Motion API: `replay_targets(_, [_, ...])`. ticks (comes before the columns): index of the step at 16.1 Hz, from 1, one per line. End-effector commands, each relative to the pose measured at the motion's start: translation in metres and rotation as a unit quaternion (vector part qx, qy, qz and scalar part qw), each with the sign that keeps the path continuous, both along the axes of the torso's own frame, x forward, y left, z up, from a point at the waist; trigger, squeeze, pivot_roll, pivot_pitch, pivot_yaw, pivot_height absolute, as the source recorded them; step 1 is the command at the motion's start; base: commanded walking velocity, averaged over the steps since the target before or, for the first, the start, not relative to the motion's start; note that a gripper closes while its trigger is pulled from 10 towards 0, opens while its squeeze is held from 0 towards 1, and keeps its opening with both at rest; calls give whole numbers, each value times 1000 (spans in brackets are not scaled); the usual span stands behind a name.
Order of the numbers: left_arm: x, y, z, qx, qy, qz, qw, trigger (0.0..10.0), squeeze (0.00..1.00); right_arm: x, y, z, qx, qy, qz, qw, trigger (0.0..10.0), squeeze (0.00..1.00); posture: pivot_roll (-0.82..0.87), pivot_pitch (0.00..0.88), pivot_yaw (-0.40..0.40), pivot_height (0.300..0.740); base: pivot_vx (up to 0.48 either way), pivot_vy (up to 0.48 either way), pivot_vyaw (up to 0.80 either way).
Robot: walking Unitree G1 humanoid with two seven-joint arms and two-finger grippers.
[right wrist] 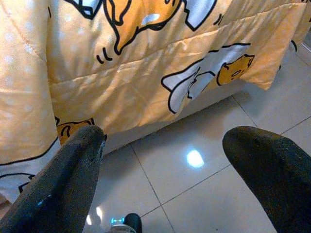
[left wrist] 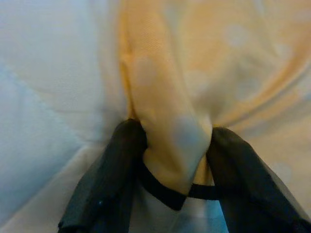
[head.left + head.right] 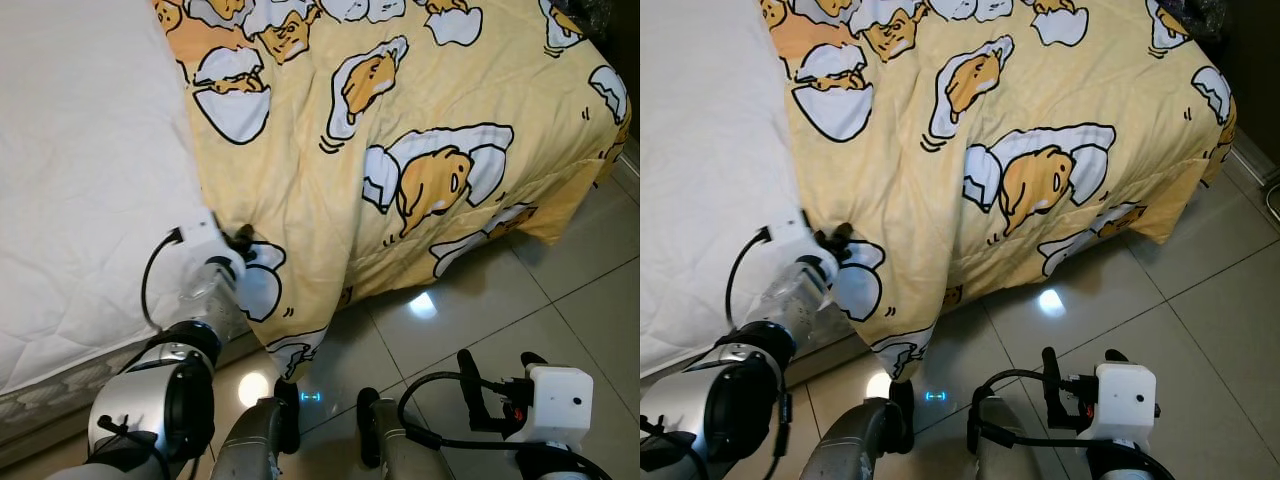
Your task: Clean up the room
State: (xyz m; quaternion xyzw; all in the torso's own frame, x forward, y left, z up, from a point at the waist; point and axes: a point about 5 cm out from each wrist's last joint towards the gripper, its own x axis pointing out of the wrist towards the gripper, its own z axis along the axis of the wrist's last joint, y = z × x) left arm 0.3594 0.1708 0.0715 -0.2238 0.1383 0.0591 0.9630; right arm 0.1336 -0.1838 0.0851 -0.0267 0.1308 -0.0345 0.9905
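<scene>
While the left claw (image 2: 170, 160) is clamped on the yellow quilt's (image 3: 420, 130) edge and the right claw (image 1: 165, 174) hangs apart, much white mattress (image 3: 80, 170) remains uncovered.

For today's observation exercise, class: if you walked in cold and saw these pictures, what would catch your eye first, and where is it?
The yellow cartoon quilt dominates, draped across the bed and hanging over its side toward the tiled floor. Beside it lies the bare white mattress. At the quilt's edge, the left claw pinches a fold of the yellow fabric, while the right claw hangs open above the tiles.
</scene>
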Motion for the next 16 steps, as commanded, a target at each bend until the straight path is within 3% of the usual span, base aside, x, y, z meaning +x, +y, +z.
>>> replay_targets(1, [-11,4,-18,-25,36,12,999,0,0,-5,-2,-1,-2,11,-5,1000,10000,506,-280,358,-3,736,0,0,0])
replay_targets(4, [-16,1,-24,-37,33,-4,999,0,0,-4,-2,-2,1,13,-6,1000,10000,506,-267,353,-2,736,0,0,0])
replay_targets(9, [-21,0,-30,-98,24,-5,995,0,0,1,-1,-5,7,14,-2,1000,10000,510,-246,341,-9,736,0,0,0])
replay_targets(12, [-20,0,-28,-74,21,-28,997,0,0,5,-2,-6,7,13,4,1000,10000,510,-232,323,-13,736,0,0,0])
replay_targets(15, [-24,19,-31,-36,34,-11,999,0,0,7,-2,-7,6,13,7,1000,10000,510,-225,312,-14,736,0,0,0])
replay_targets(16, [-26,34,-30,-10,36,1,999,0,0,7,-2,-7,6,13,8,1000,10000,510,-221,309,-14,736,0,0,0])
